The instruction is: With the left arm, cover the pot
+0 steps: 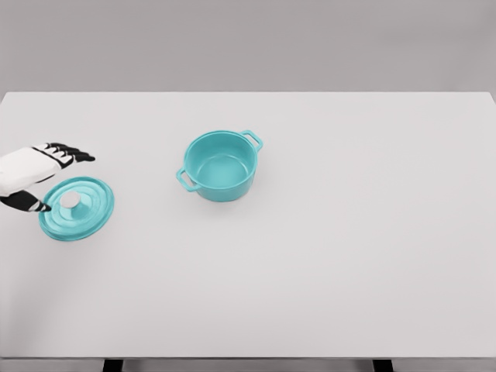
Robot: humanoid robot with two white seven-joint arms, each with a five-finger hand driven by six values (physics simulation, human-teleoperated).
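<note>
A teal pot (pixel 221 165) with two side handles stands uncovered near the middle of the white table (pixel 349 248). Its teal lid (pixel 77 208), with a pale round knob (pixel 70 201) on top, lies flat on the table at the left. My left hand (pixel 48 177) hovers at the left edge just above and left of the lid. Its fingers (pixel 74 153) are spread and its thumb (pixel 31 204) reaches toward the lid's rim. The hand holds nothing.
The table's far edge runs across the top of the view and its front edge along the bottom.
</note>
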